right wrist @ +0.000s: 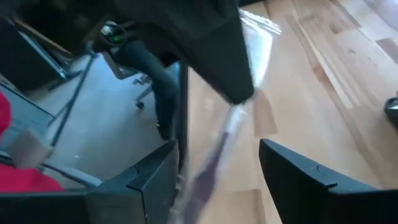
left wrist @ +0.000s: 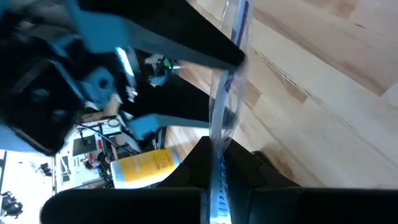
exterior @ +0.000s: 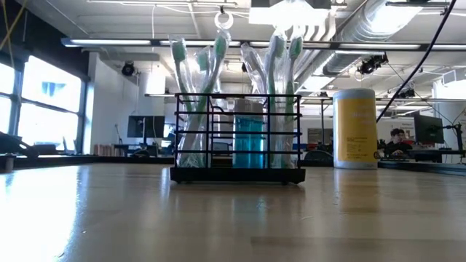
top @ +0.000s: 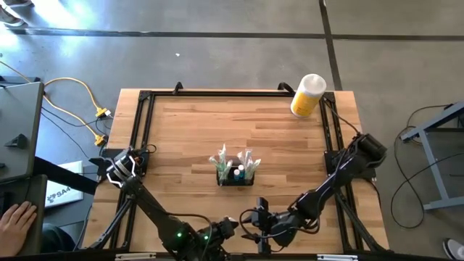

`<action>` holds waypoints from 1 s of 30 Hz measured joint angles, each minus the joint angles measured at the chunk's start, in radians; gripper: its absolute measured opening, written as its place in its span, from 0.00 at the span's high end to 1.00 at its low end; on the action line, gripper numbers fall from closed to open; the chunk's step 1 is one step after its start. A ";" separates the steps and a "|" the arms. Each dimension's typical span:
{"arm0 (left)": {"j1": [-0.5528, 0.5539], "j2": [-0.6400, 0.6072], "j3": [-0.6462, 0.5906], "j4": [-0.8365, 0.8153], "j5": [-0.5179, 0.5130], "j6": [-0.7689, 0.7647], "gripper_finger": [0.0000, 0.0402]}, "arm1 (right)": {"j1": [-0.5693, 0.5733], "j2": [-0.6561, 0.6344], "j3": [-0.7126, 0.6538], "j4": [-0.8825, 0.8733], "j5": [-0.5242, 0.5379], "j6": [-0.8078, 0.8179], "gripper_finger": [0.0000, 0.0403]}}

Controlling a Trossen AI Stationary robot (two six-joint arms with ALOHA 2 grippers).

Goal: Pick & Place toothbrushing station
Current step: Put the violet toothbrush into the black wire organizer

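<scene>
The toothbrushing station (top: 235, 176) (exterior: 237, 138), a black wire organiser, stands on its base in the middle of the wooden table. Several clear-wrapped toothbrushes and two blue tubes stand upright in it. Both grippers meet near the table's near edge. My left gripper (top: 230, 229) (left wrist: 221, 158) is shut on one more clear-wrapped toothbrush (left wrist: 227, 93) (right wrist: 217, 149). My right gripper (top: 251, 223) (right wrist: 217, 171) faces it and is open, one finger on either side of that toothbrush's free length. I see no touch there. My left gripper pinches the wrapped toothbrush (left wrist: 219, 180) between its two fingers. The toothbrush runs along the fingers and sticks out past their tips toward my right gripper. It is lifted clear of the table. Which end the fingers have, I cannot tell.
A yellow bottle with a white cap (top: 308, 94) (exterior: 355, 127) stands at the table's far right corner. Black frame rails (top: 145, 130) run along the table's left, far and right edges. A person's hand (top: 16, 217) rests beyond the left edge, and cables lie on the floor there.
</scene>
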 joint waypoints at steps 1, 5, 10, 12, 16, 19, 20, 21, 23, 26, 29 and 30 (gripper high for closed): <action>0.000 0.000 0.000 0.000 0.001 0.000 0.97 | -0.004 0.007 -0.001 0.001 -0.001 -0.005 0.46; 0.000 0.000 0.000 0.001 0.001 0.000 0.97 | -0.018 0.028 -0.001 0.004 -0.008 -0.009 0.47; 0.000 0.000 0.000 0.002 0.006 -0.001 0.97 | -0.024 0.027 0.000 0.008 -0.021 -0.018 0.54; 0.000 0.000 0.000 0.001 0.009 -0.001 0.97 | -0.021 0.027 0.000 0.015 -0.024 -0.025 0.60; 0.000 0.000 -0.001 0.001 0.010 -0.003 0.96 | -0.018 0.027 0.000 0.001 -0.023 -0.042 0.74; 0.000 0.000 -0.001 0.004 0.013 -0.003 0.94 | -0.019 0.027 0.000 -0.006 -0.016 -0.064 0.88; -0.001 0.000 -0.001 0.005 0.013 -0.003 0.93 | -0.019 0.027 -0.001 -0.008 -0.015 -0.074 0.92; -0.001 0.000 -0.001 0.003 0.011 -0.007 0.93 | -0.021 0.027 -0.001 -0.007 -0.018 -0.084 0.93; -0.001 0.000 -0.001 0.007 0.013 -0.022 0.91 | -0.020 0.027 -0.001 -0.004 -0.013 -0.097 0.93; -0.001 0.000 -0.001 0.004 0.018 -0.050 0.90 | -0.019 0.027 -0.001 -0.006 -0.008 -0.101 0.92; 0.000 0.000 -0.001 0.004 0.071 -0.055 0.89 | -0.019 0.027 -0.001 -0.010 0.000 -0.104 0.92; 0.000 0.000 0.000 -0.003 0.094 -0.021 0.89 | -0.018 0.027 -0.001 -0.014 0.000 -0.104 0.92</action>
